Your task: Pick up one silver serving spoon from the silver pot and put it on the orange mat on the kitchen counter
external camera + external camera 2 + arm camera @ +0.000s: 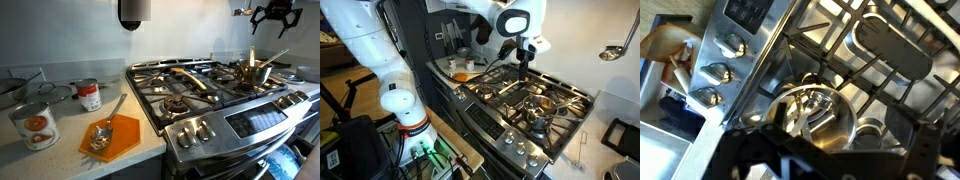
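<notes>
Two labelled tin cans (89,95) stand on the kitchen counter (65,147) beside the orange mat (127,140) at its front edge, where one silver serving spoon (103,134) lies, while the gripper (275,17) hangs with jaws apart and empty above the silver pot (255,72) at the gas stove's (200,92) far corner, its contents blurred in the wrist view.

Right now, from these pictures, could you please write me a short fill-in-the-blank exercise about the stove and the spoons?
1. The mat under the silver serving spoon has the colour ___.
2. The silver pot stands on the ___, not on the kitchen counter.
3. The gripper hangs ___ the silver pot.
Missing words: orange; stove; above.
</notes>
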